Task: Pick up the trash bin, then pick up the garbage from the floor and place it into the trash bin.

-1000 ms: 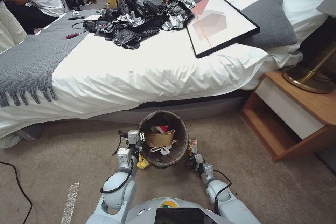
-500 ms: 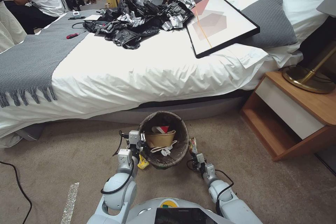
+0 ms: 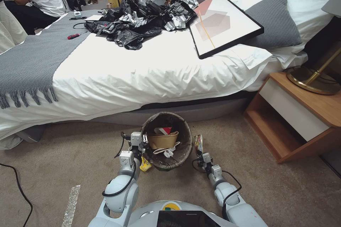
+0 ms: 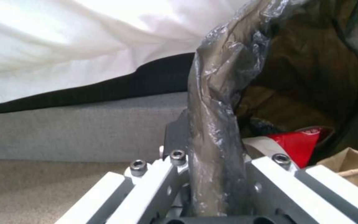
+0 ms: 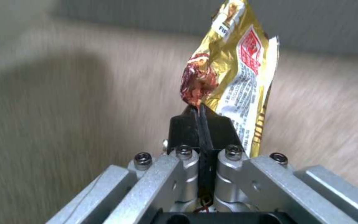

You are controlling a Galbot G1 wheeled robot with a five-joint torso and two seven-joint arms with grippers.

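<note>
The trash bin (image 3: pixel 179 149), lined with a dark bag, is held up off the carpet by my left gripper, just in front of the bed. It holds a brown paper bowl (image 3: pixel 162 140), a red-and-white cup (image 3: pixel 162 130) and white scraps. My left gripper (image 3: pixel 142 141) is shut on the bin's near-left rim; in the left wrist view the bag-covered rim (image 4: pixel 216 130) runs between the fingers of my left gripper (image 4: pixel 206 146). My right gripper (image 3: pixel 201 153) is just right of the bin, shut on a gold snack wrapper (image 3: pixel 198 143). In the right wrist view the wrapper (image 5: pixel 233 71) sticks up from my right gripper (image 5: pixel 199 113). A yellow wrapper (image 3: pixel 144 164) lies on the carpet below the bin.
The bed (image 3: pixel 149 74) spans the view behind the bin, with black bags (image 3: pixel 138 21) and a framed picture (image 3: pixel 222 17) on it. A wooden nightstand (image 3: pixel 298 113) with a brass lamp base (image 3: pixel 312 79) stands to the right. A black cable (image 3: pixel 17 188) and a silver tape strip (image 3: pixel 71 204) lie left.
My right gripper has risen a little, with the gold wrapper still in it. The left gripper and the bin have stayed put.
</note>
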